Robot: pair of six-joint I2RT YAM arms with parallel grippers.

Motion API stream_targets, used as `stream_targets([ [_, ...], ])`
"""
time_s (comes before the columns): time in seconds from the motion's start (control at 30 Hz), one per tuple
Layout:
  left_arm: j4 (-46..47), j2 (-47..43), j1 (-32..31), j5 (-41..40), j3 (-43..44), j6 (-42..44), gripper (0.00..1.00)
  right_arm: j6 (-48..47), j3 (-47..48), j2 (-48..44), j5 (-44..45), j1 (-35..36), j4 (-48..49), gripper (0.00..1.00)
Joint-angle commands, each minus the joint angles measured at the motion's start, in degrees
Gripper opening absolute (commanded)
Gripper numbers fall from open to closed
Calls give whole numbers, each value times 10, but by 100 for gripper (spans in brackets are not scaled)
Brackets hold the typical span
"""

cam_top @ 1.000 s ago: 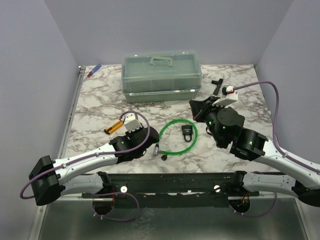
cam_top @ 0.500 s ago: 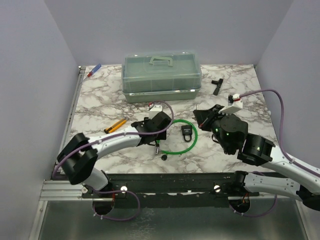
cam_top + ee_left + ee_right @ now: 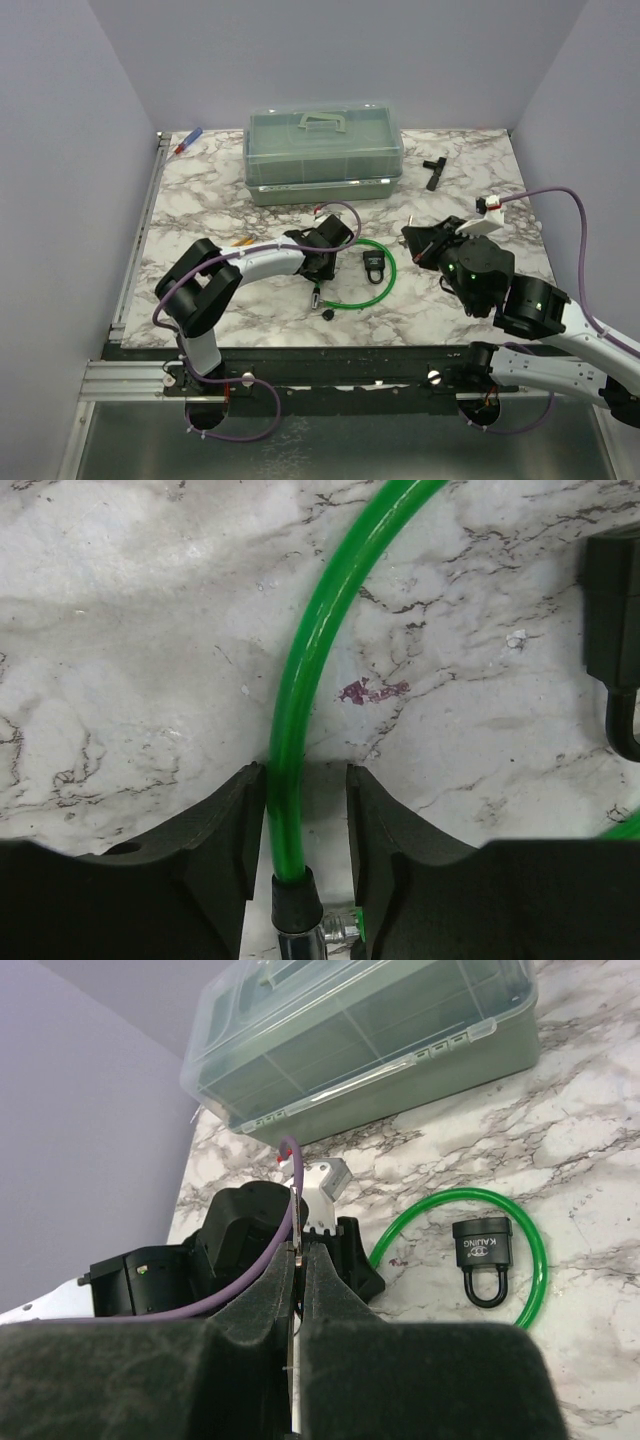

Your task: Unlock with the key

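Tabletop (image 3: 200, 200) with a marbled pattern is used as the carrying surface for all items. Well beyond both hands, a translucent green storage box (image 3: 323, 150) with a lid handle is set at the far edge.

The left hand (image 3: 305, 800) is lowered to the tabletop, and its fingers (image 3: 225, 820) are placed on either side of a green cable loop (image 3: 315, 630). This hand is released: the cable is met by one finger, while a gap is seen between the cable and the other finger. Deeper between the fingers, the cable is ended by a black sleeve and a metal fitting (image 3: 300, 920).

The right hand (image 3: 299, 1255) is held above the tabletop on the right side of the loop, well apart from the left hand. It is clenched, pad against pad. The key is pinched between the pads.

A black T-shaped tool (image 3: 433, 172) is laid beyond the right hand, near the right end of the box. A red-and-blue pen-like item (image 3: 188, 140) is laid at the far left corner, well beyond the left hand.

A small black padlock (image 3: 373, 264) is laid flat inside the loop, between the two hands and nearer the left one, with its shackle toward the near side.

A round black item is laid on the tabletop on the near side of the left hand, just outside the loop and near the metal fitting. The key is held by the right hand. Its metal blade is seen sticking out past the fingertips.
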Motion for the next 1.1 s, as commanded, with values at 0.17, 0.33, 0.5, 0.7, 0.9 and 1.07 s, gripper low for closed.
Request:
stream_targets([
  [0.17,-31,89,5,15,29,-12,0,-9,1,-5,32,3,-20,1],
  [0.33,-6,39,-41,25,50,32,0,-16,5,-8,42,3,-20,0],
  [0.5,51,-40,-39,79,17,30,0,-36,22,-8,56,3,-21,1],
  [0.7,117,-130,-18,96,-39,-41,0,-51,34,-12,72,3,-20,1],
  [0.9,170,-227,-5,71,-111,-84,0,-71,43,-10,78,3,-12,1],
  [1.07,135,-282,9,14,-143,-118,0,-83,46,-6,77,3,2,1],
])
